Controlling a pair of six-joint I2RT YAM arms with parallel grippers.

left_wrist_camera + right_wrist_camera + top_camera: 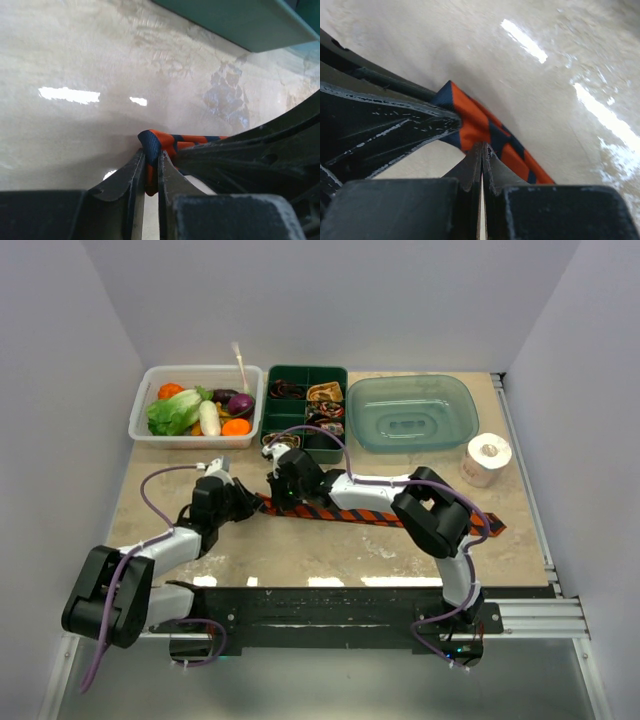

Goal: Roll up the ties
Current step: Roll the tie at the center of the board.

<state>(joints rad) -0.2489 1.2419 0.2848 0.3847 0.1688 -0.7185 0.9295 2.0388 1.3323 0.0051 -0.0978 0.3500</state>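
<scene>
Tie (360,516): orange with dark diagonal stripes, laid flat across the table (330,565) from left of centre to its pointed end at the right. In your top view the right arm hides part of its length, and the elbow cuts off part of the pointed end. Left gripper (248,502): at the tie's left end. In your left wrist view its fingers (127,177) are drawn close, pinching a fold of the orange cloth between them. Right gripper (282,495): just beside the left one, over the same end. In its wrist view the tips are pressed together against the edge of the tie (485,125), and you cannot tell whether any cloth is caught there. Back row, left to right: clear bin (140,425) of vegetables (180,412); green tray (305,370) holding coils (325,392), too small for you to make out their patterns, its near compartments partly covered by a cable (330,435) and the right gripper; teal basin (410,412); white roll (487,458) at the right edge. Each wrist view is half blocked by the other gripper's dark body, and the tabletop there is blurred by glare.
</scene>
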